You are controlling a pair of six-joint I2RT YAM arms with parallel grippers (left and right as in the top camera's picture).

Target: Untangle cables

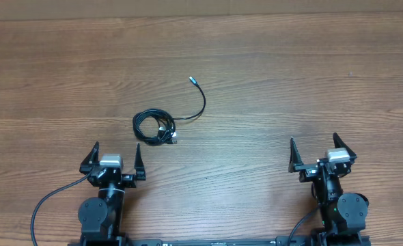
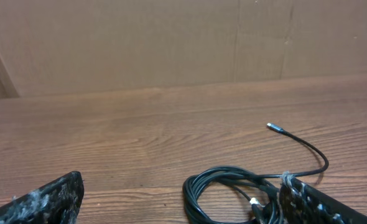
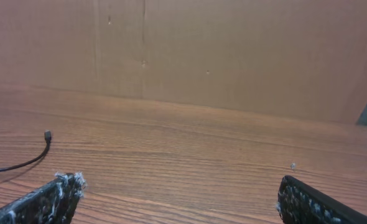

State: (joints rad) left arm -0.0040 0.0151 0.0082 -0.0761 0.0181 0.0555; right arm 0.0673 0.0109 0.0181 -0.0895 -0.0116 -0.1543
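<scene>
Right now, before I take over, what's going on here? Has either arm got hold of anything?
Nothing is being handled yet. The cables lie in a small tangled coil on the table, with one plug end curving out away from the arms. The left gripper sits open just short of the coil; the right gripper is open too, well off to the side. Neither touches the cables.
</scene>
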